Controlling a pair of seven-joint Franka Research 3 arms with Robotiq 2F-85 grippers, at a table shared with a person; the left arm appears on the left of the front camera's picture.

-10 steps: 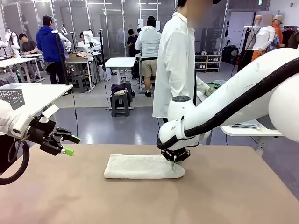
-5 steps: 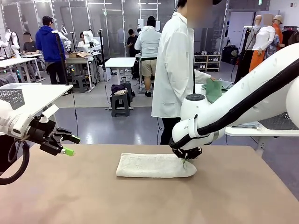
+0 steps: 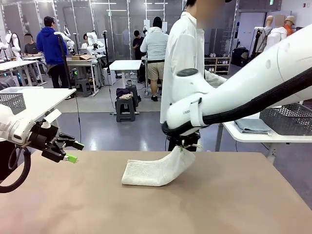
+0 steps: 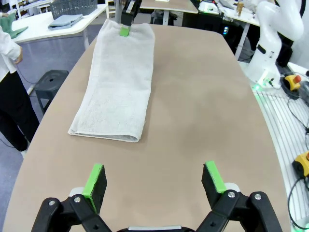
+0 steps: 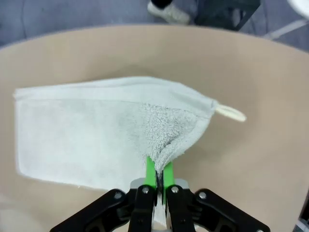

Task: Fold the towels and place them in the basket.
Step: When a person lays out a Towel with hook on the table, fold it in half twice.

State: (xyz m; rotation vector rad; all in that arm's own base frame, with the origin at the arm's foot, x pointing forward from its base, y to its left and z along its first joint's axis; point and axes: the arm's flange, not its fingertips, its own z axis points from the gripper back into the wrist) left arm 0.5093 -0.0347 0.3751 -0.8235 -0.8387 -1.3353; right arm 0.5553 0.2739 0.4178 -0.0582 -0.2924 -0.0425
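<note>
**Towel end held up off the table, ready to fold over**

Front view: the right gripper (image 3: 184,146) was pinched shut on the right end of the towel (image 3: 148,171). It held that end off the table (image 3: 243,204) while the rest lay flat near the middle, toward the far edge. By my judgement this hold suited carrying the raised end over onto the flat one for a fold. The left gripper (image 3: 75,151) hung wide and empty over the left edge, well apart from the towel and probably placed there to stay out of the way. A person (image 3: 183,63) in a white coat stood beyond the far edge. Off to the right, the basket (image 3: 287,119) stood on a side table (image 3: 253,137) with a folded grey towel (image 3: 251,126) just beside it, so the drop-off point lay off the main table. The room was a large lab, with other benches and people farther back.

Left wrist view: the left gripper (image 4: 154,179) had its fingers spread wide with nothing between them, and bare table below. The towel (image 4: 118,87) ran long and narrow ahead, its far end nipped by the right gripper (image 4: 125,24). The basket (image 4: 72,6) and the grey towel (image 4: 65,20) sat beyond the table's edge.

Right wrist view: the right gripper (image 5: 157,176) was closed tight on a bunched corner of the towel (image 5: 82,130), the cloth gathered into the jaws — a narrow grip, likely on more than one layer. The loop (image 5: 231,112) stuck out from the neighbouring corner. The table (image 5: 251,63) was plain, matte tan.
</note>
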